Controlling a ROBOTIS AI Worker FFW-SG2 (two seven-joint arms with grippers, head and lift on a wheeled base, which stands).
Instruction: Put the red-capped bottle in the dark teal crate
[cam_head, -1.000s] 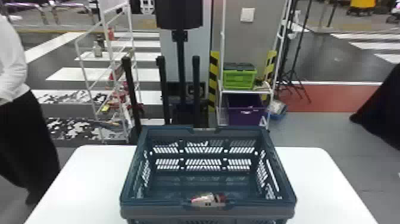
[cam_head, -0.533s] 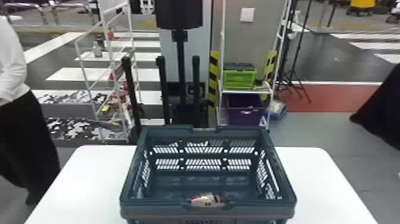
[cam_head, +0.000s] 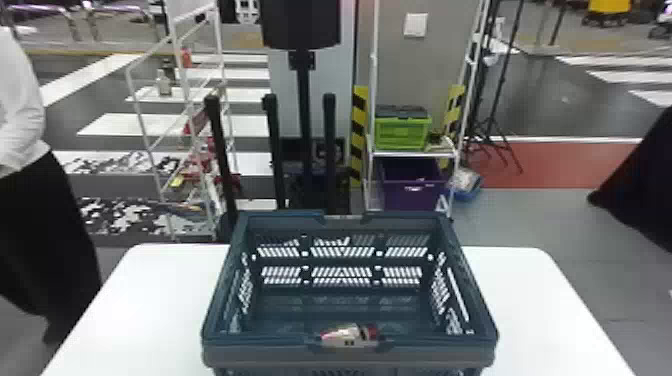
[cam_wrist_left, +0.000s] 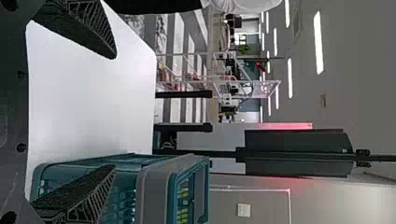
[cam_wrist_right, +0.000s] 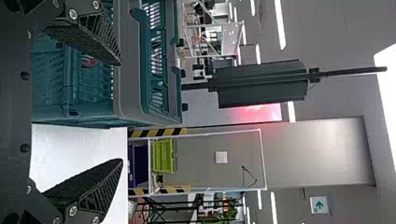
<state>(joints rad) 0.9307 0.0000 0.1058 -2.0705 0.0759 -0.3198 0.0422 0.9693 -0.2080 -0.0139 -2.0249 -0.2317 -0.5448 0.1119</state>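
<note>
The dark teal crate (cam_head: 350, 357) stands on the white table. Inside it, against the near wall, lies the red-capped bottle (cam_head: 347, 334) on its side, its cap pointing right. In the left wrist view my left gripper (cam_wrist_left: 114, 112) is open with nothing between its fingers, beside the crate (cam_wrist_left: 154, 191). My right gripper (cam_wrist_right: 121, 111) is open too, near a corner of the crate (cam_wrist_right: 128, 60) in the right wrist view; the bottle's red cap (cam_wrist_right: 88, 61) shows through the crate's slots there.
White table (cam_head: 540, 310) surface extends on both sides of the crate. Behind the table stand a black stand (cam_head: 303, 100), a white rack (cam_head: 187, 100) and a shelf with a green crate (cam_head: 402, 132) above a purple bin (cam_head: 412, 187). A person stands at the left edge.
</note>
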